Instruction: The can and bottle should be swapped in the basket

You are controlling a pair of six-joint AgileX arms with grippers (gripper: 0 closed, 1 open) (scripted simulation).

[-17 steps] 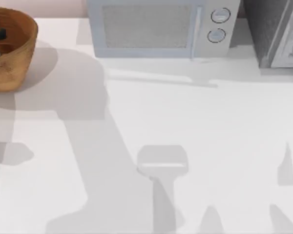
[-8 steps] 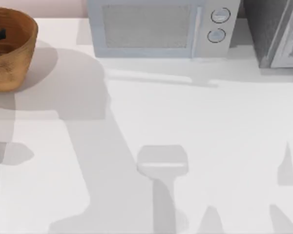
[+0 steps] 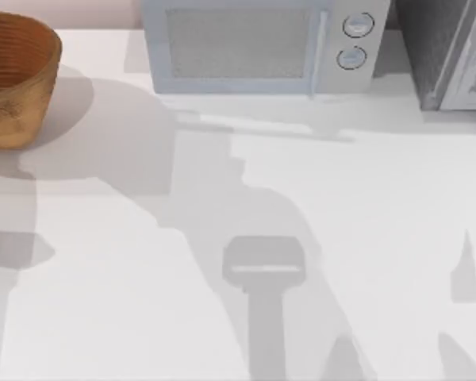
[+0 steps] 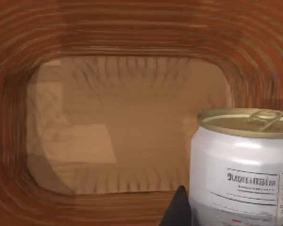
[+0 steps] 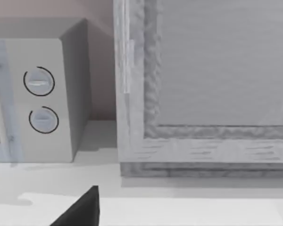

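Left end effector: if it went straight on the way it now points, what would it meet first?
Probably the basket floor. The can is held at the dark fingertip; depth is hard to judge.

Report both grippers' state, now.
Left gripper: inside the basket, holding the can.
Right gripper: near the microwave; state cannot be told.

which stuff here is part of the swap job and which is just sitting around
Part of the job:
can, held by the left gripper
basket, at the table's far left
left gripper, holding the can

Just there:
microwave, at the back
grey cabinet, right of the microwave
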